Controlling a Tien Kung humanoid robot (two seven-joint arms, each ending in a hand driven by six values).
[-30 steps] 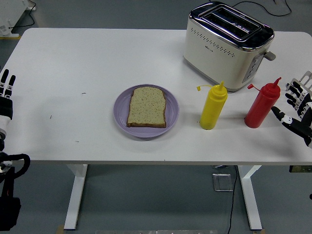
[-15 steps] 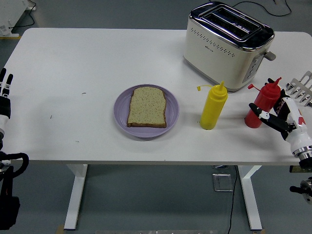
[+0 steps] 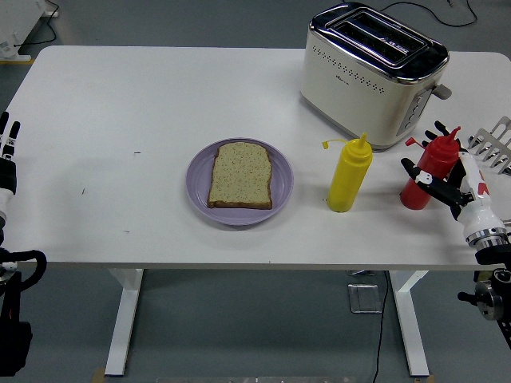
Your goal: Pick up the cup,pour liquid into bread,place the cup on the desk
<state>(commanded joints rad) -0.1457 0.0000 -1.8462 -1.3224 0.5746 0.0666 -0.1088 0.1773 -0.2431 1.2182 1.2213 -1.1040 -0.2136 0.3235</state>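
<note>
There is no cup on the table; instead a red squeeze bottle (image 3: 432,159) stands upright at the right, with a yellow squeeze bottle (image 3: 350,175) to its left. A slice of bread (image 3: 240,175) lies flat on a purple plate (image 3: 199,188) in the middle of the table. My right hand (image 3: 444,179) is against the red bottle's right side. Its fingers (image 3: 436,131) are spread and the thumb reaches across the bottle's front; they are not clenched on it. My left hand (image 3: 8,148) rests at the left edge with its fingers straight.
A cream and chrome toaster (image 3: 371,76) stands behind the two bottles at the back right. A metal rack (image 3: 495,144) pokes in at the right edge, just behind my right hand.
My right hand has come in from the right edge to the red bottle, and its fingers now reach around the bottle. The left hand has barely moved.
</note>
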